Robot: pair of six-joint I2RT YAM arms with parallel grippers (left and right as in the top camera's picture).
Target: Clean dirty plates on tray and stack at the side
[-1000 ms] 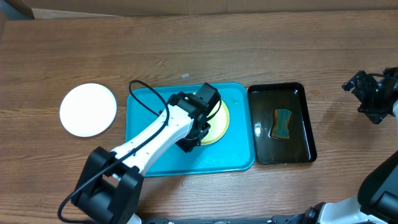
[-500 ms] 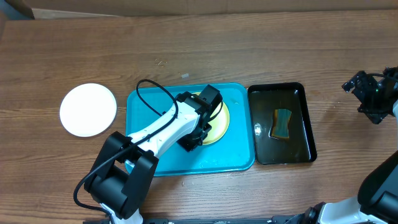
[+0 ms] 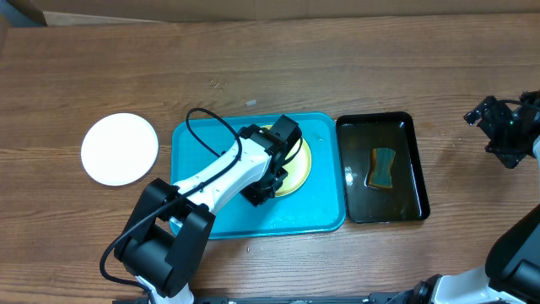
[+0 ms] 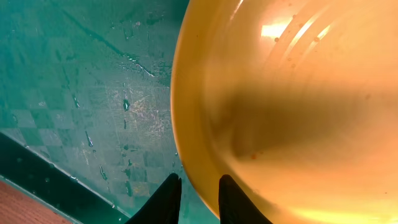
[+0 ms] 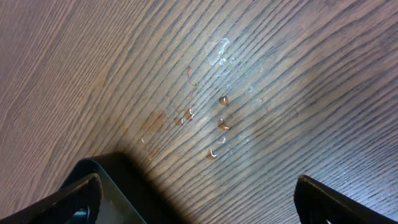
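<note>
The pale yellow plate (image 3: 300,162) lies on the turquoise tray (image 3: 314,213), partly under my left arm. My left gripper (image 3: 258,192) is at the plate's near-left rim. In the left wrist view the two fingertips (image 4: 196,199) straddle that rim closely, one over the tray (image 4: 93,93) and one over the plate (image 4: 280,112), which carries small reddish specks. A white plate (image 3: 120,149) lies on the table left of the tray; I see no second white plate apart from it. My right gripper (image 3: 477,118) is open and empty over the table at the far right.
A black glossy tray (image 3: 380,118) holding water and a sponge (image 3: 382,167) stands right of the turquoise tray. In the right wrist view its corner (image 5: 118,186) shows beside my right gripper (image 5: 199,199), with water drops (image 5: 217,127) on the wood.
One second ago the left arm's elbow sat lower and further left; it has swung up and right. The gripper itself stays at the plate's rim. The right arm has not moved.
</note>
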